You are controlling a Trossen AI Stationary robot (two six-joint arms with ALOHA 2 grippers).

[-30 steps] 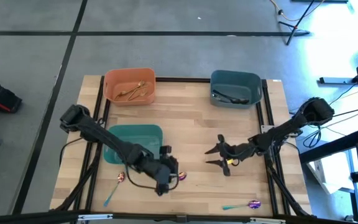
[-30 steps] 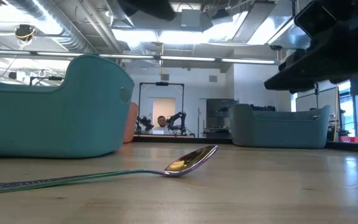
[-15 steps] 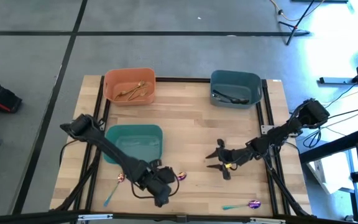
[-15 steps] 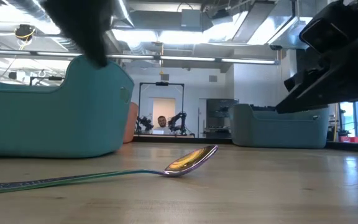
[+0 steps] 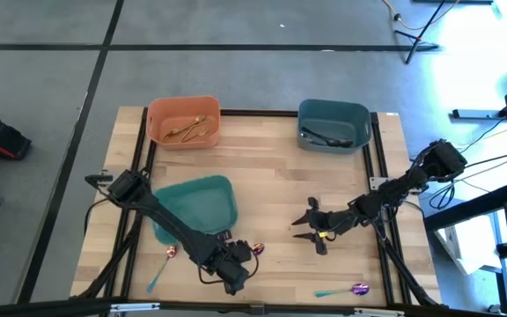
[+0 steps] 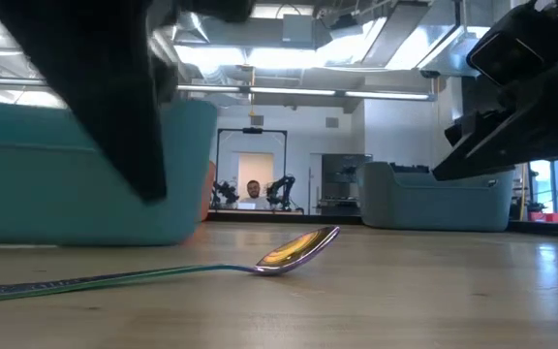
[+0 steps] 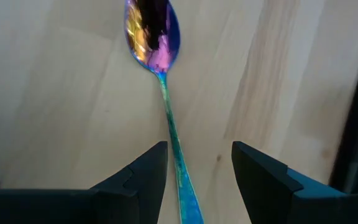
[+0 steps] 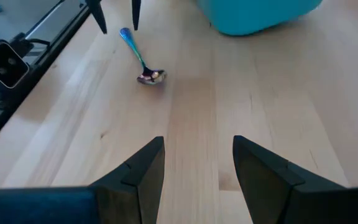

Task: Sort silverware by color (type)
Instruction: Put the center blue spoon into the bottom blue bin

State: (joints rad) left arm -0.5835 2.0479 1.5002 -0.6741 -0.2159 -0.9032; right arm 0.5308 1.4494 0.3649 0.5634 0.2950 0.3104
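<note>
iridescent spoon (image 7: 156, 43), purple-gold bowl, teal-blue handle, lying flat

Ceiling lights (image 6: 289, 29) are shining brightly across the far room, while daylight is glaring at the far right of the floor (image 5: 465, 35). A dark arm (image 6: 105, 97) is blurring close to the low camera. Reflections are glinting on the spoon (image 7: 152, 34).

Table (image 5: 271, 167) is light wood w/ pale grain, black frame. Bins: orange (image 5: 183, 121) w/ gold pieces, grey-blue (image 5: 334, 126) w/ black pieces, teal (image 5: 194, 207). Spoon (image 7: 156, 43) has purple-pink-gold bowl, teal-blue handle. Both arms are black. Floor is grey w/ dark lines.
</note>
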